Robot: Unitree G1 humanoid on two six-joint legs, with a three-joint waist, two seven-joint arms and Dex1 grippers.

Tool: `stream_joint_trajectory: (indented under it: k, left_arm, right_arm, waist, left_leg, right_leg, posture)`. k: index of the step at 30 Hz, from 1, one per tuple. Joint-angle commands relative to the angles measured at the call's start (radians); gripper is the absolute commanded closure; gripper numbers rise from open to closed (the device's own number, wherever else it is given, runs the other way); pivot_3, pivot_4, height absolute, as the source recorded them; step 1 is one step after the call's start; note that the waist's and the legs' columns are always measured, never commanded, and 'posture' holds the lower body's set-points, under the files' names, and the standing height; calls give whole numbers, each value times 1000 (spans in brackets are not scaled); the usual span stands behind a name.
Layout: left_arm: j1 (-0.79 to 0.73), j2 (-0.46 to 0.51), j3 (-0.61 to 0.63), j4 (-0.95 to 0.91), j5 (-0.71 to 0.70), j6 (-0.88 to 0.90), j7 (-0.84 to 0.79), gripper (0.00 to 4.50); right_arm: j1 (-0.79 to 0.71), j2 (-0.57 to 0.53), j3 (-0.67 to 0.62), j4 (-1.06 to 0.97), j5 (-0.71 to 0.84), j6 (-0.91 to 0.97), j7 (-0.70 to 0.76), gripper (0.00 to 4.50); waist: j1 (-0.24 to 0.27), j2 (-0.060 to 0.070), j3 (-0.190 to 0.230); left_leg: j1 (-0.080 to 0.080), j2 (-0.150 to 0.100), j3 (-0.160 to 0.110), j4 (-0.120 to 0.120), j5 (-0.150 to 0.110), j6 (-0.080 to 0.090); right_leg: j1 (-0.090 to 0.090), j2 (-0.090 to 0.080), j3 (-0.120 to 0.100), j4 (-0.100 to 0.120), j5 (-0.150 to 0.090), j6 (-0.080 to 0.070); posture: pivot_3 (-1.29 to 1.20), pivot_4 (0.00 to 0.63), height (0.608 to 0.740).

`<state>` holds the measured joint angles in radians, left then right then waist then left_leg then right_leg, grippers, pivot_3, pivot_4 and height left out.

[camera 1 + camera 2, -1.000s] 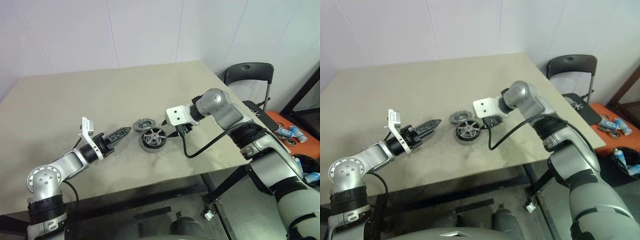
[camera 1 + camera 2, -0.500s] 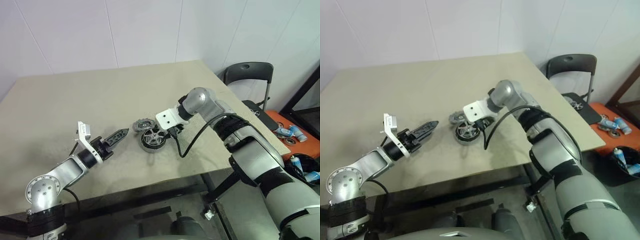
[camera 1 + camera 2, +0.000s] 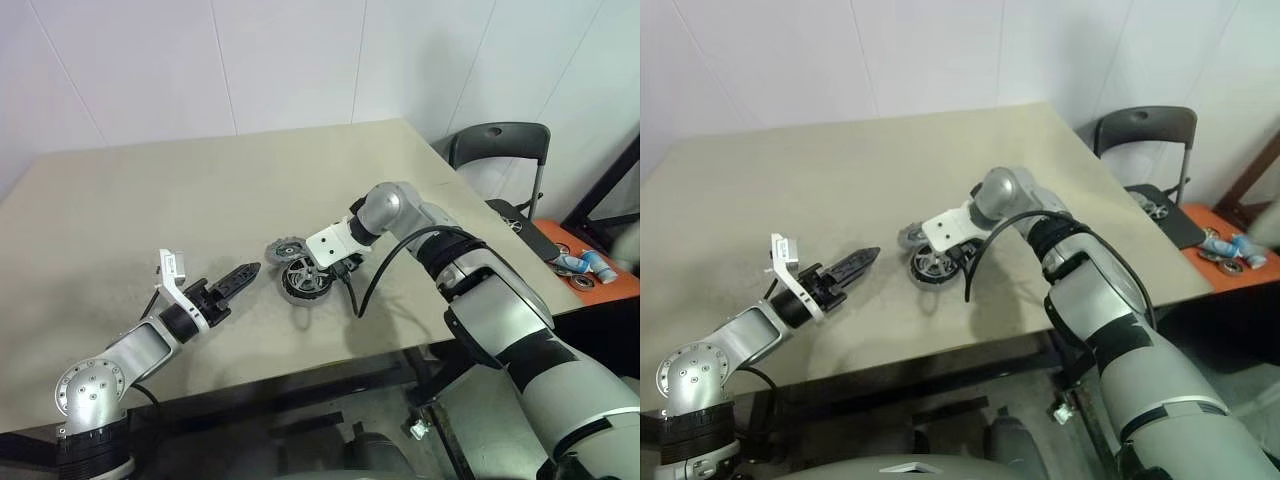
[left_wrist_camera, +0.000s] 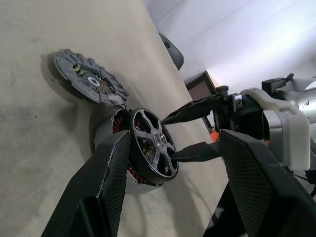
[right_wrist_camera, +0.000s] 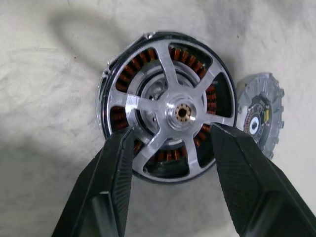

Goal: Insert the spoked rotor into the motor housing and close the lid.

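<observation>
- The two eye views look forward and down from the robot's head over the table (image 3: 150,200), far enough back to take in both arms, the wall and a chair (image 3: 497,150) at the right.
- They share nearly the whole scene, one set slightly beside the other.
- The left wrist view looks low and nearly level along the tabletop, between its own fingers (image 4: 106,182), close to the rotor (image 4: 153,148) and lid (image 4: 86,79), with the right gripper (image 4: 170,136) beyond.
- The right wrist view looks steeply down from close above onto the rotor (image 5: 170,111), the lid (image 5: 259,121) at its edge.
- Both wrist views share rotor and lid.
</observation>
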<state>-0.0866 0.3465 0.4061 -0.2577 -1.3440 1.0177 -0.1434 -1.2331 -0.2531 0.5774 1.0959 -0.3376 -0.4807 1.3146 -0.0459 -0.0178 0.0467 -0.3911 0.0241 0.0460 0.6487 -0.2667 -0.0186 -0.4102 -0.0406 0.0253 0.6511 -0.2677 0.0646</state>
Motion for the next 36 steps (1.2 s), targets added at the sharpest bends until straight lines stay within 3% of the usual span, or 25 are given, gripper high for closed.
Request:
stream_joint_trajectory:
  k: [1,3,7,11,15,36]
  left_arm:
    - [-9,9,-1,-22,-19,-24,0,1463]
    - [-10,9,-3,-19,-17,-28,1,1463]
    - [-5,0,-12,-21,-10,-39,9,1463]
    - [4,-11,-27,-25,-6,-51,19,1463]
    - [5,-14,-34,-21,-4,-59,20,1463]
    - [-43,-4,-58,30,10,-67,-4,1463]
  right_arm:
    - [-17,16,-23,9,-5,-10,-21,1935]
    - [-15,21,-24,15,-8,-14,-29,1935]
    - [-3,18,-19,16,-19,-34,-32,2842]
    - [6,16,-19,14,-26,-43,-36,2842]
    - [14,16,-28,6,-22,-42,-22,3614]
    - [-3,-5,-105,-79,17,-14,-40,3632]
  waist:
    - [0,0,0]
    - [0,0,0]
    - [1,0,0]
    - [0,0,0]
    - [1,0,0]
    - [1,0,0]
  left_leg:
    - [0,0,0,0,1,1]
    - [0,0,0,0,1,2]
    - [0,0,0,0,1,2]
    - [0,0,0,0,1,2]
    - [1,0,0,0,2,2]
    - [1,-1,0,1,2,2]
  right_leg:
    - [0,0,0,0,0,0]
    - [0,0,0,0,0,0]
    - [0,0,0,0,0,1]
    - [0,0,0,0,0,1]
    - [1,0,0,1,0,1]
    - [1,1,0,1,1,1]
  posture:
    - [0,0,740]
    - [0,0,740]
    - [0,0,740]
    - [0,0,740]
    - [0,0,740]
    - [0,0,740]
